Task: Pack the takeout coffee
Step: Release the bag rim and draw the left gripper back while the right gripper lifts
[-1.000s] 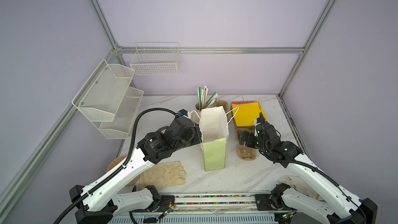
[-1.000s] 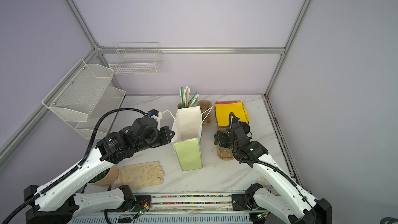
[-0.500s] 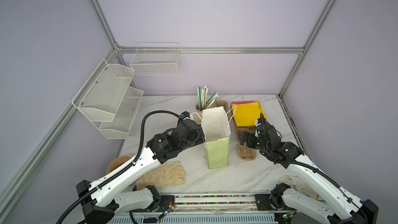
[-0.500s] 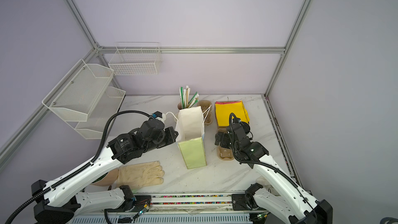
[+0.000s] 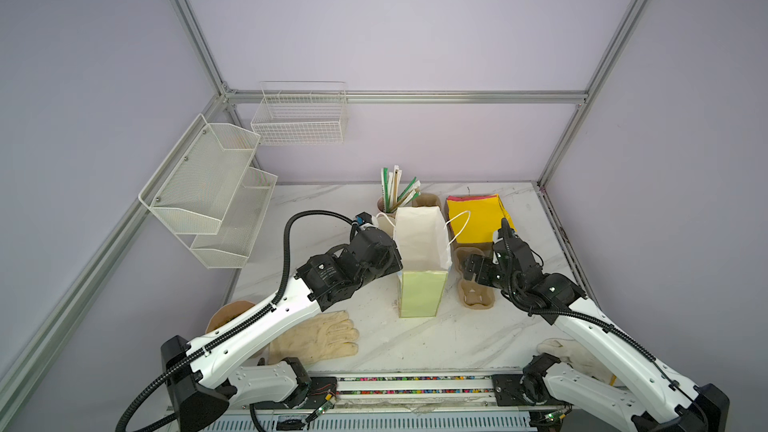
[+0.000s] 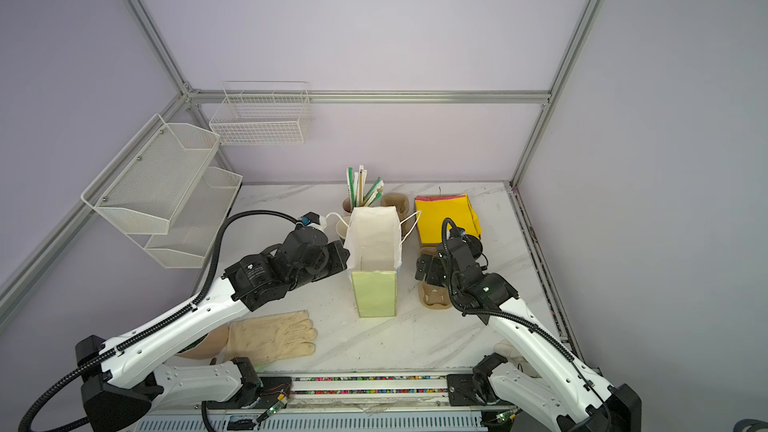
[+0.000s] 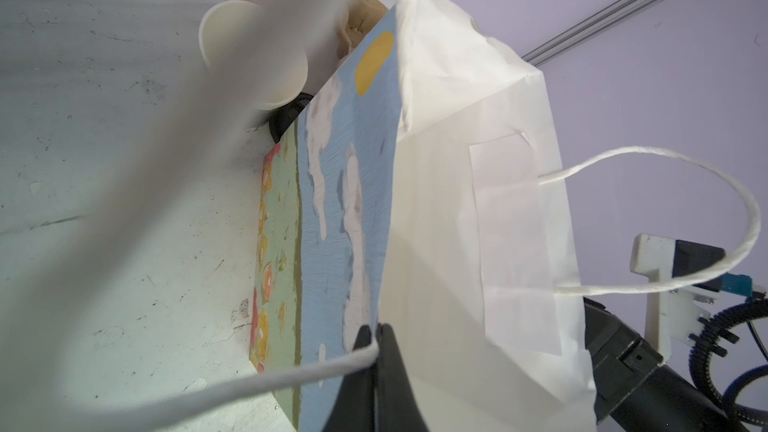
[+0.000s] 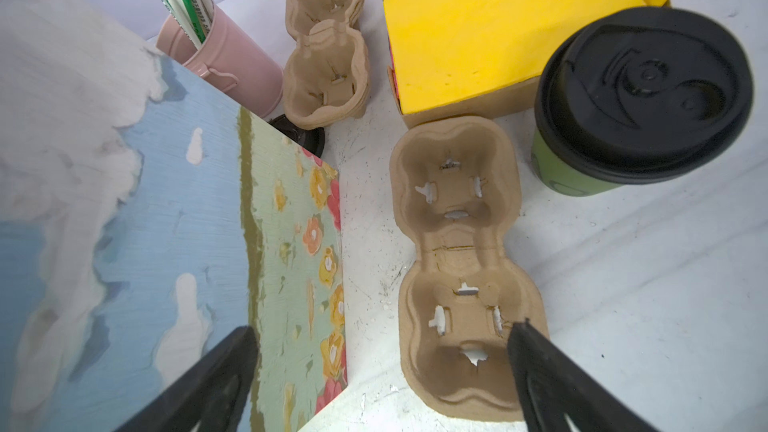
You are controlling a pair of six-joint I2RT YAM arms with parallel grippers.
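- You had the left pincer (image 7: 376, 336) clamped on the rim of the paper bag (image 5: 420, 297), pinching one side wall. The bag stood upright with its mouth open.
- You had the right pincer (image 8: 382, 328) spread wide and empty, just right of the bag, above a pulp cup carrier (image 8: 461, 263).
- The takeout coffee (image 8: 640, 101) stood upright with its lid on, on the far side of that carrier from the bag, apart from both.
- Hazard: only one wall of the bag was held. A sideways pull would probably tilt or fold it and narrow the mouth.
- Hazard: a handle cord (image 7: 291, 376) hung loose at the bag's rim. A cup carried in low could snag it.
- Hazard: a hard squeeze could crush the paper cup, and a grip on the lid alone could pop it off.
- The surface (image 5: 436, 342) was white, marbled and scuffed. Behind the bag stood a pink straw cup (image 8: 228, 60), a second carrier (image 8: 326, 56) and yellow napkins (image 8: 478, 22). A glove (image 5: 320, 336) lay in front-left of the bag.
- The walls were pale lavender with aluminium framing. A wire basket (image 5: 299, 118) and mesh shelves (image 5: 208, 184) hung up and left of the bag.
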